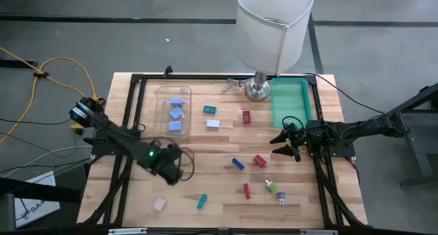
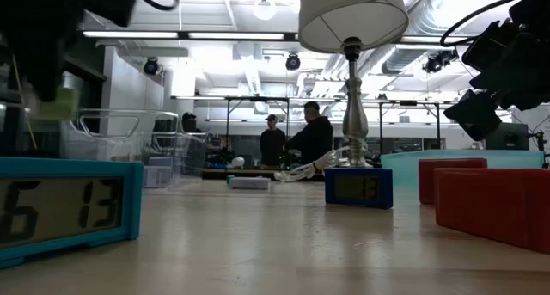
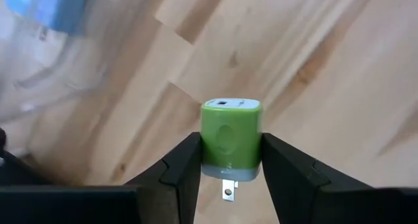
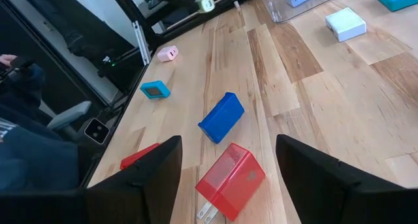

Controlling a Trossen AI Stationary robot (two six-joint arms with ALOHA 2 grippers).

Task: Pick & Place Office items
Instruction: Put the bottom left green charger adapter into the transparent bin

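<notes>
Left wrist view: the left gripper (image 3: 230, 160) is clamped on a smooth green plug adapter (image 3: 230, 140) with a grey base and metal prong, above the pale wooden table (image 1: 205, 153). Farther right, the right gripper (image 1: 284, 144) hangs spread and empty, near a glossy red block (image 4: 230, 179) and blue block (image 4: 221, 117).

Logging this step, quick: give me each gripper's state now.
Left gripper: shut on the green charger plug.
Right gripper: open, empty, above the red plug.
</notes>
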